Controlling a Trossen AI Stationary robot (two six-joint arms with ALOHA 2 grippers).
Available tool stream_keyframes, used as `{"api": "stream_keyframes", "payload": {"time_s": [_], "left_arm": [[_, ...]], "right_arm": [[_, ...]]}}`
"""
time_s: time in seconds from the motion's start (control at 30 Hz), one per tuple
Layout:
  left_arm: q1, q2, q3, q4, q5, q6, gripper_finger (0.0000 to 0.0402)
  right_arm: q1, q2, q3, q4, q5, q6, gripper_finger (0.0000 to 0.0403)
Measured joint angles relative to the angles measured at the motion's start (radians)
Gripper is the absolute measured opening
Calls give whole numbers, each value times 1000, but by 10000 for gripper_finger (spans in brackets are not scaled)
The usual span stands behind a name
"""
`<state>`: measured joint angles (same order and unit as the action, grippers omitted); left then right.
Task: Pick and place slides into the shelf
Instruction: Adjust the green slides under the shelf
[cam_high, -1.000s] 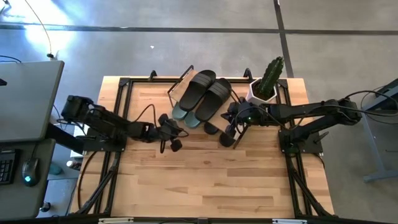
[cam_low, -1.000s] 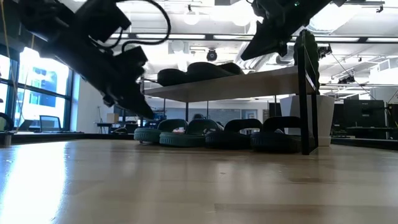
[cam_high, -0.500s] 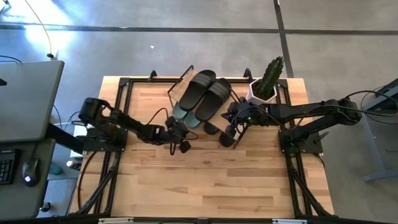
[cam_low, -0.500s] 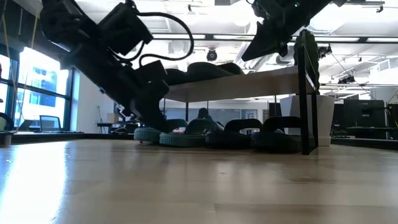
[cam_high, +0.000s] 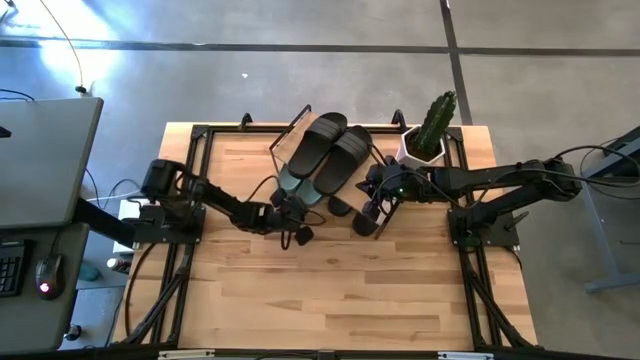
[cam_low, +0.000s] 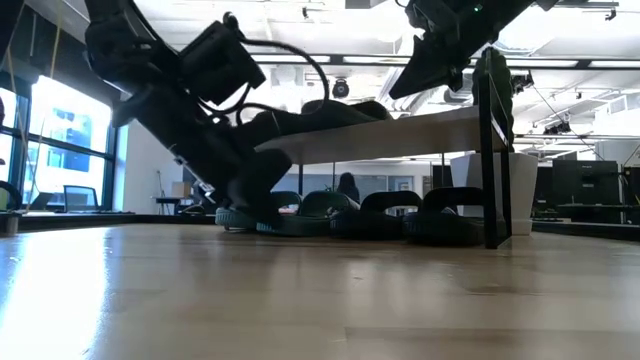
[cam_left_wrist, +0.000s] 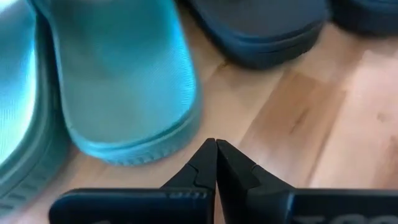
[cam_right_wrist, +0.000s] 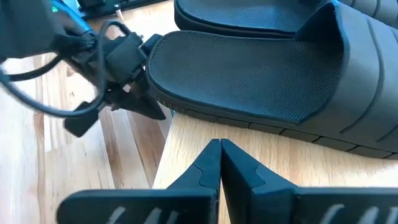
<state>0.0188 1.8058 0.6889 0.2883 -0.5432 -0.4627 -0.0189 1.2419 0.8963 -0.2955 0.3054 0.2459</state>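
Two black slides (cam_high: 330, 152) lie on the shelf's plank top (cam_low: 400, 135). Under it, two sage-green slides (cam_high: 292, 186) and two more black slides (cam_low: 440, 215) rest on their soles on the table. My left gripper (cam_high: 300, 228) is shut, low at the table, right before the heel of a green slide (cam_left_wrist: 124, 93). My right gripper (cam_high: 366, 216) is shut and empty, held above the near edge of the shelf's plank (cam_right_wrist: 261, 168), in front of a black slide (cam_right_wrist: 249, 74) on the plank. My left gripper's shut fingertips (cam_left_wrist: 216, 149) stand at the heel end of the green slide (cam_left_wrist: 180, 134), coming slanted down from the table's left. I cannot tell whether they touch it.
A potted cactus in a white pot (cam_high: 427, 138) stands at the table's far right, beside the shelf. A grey desk with a mouse (cam_high: 45, 275) stands left of the table. The near half of the wooden table (cam_high: 330, 300) is bare wood.
My left gripper has gone toward the table's right and down, up to the green slides under the shelf.
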Motion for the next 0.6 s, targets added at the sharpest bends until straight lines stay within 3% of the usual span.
{"api": "stream_keyframes", "payload": {"time_s": [0.4,0.6], "left_arm": [[47,9,0,10,4,-32,0],[48,15,-1,101,0,23,0]], "right_arm": [[0,0,0,0,1,-6,0],[0,0,0,0,5,-23,0]]}}
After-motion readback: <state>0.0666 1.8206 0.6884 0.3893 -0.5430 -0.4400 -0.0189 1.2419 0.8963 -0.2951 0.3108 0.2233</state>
